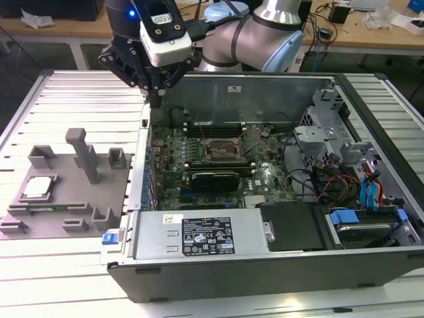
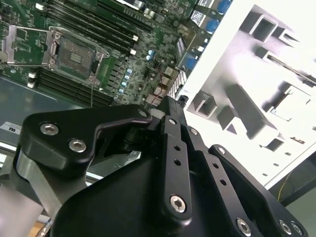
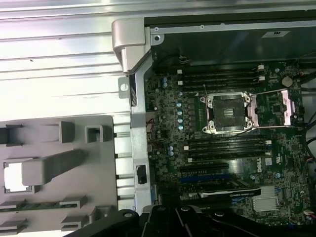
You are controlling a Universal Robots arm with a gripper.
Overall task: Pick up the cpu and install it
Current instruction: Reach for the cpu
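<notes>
The cpu is a small silver square lying flat in a recess of the grey fixture plate, at the exterior view's left. It appears as a bright white square in the first wrist view. The dark socket with its metal frame open sits mid-motherboard inside the computer case, and both wrist views show it. My gripper hangs above the case's left wall near its back corner, between plate and socket. Its fingers are shut, with nothing between them.
The open case holds memory sticks beside the socket, a power supply at the front, and drive bays with cables at the right. Upright blocks rise from the fixture plate. The ribbed metal table surrounds both.
</notes>
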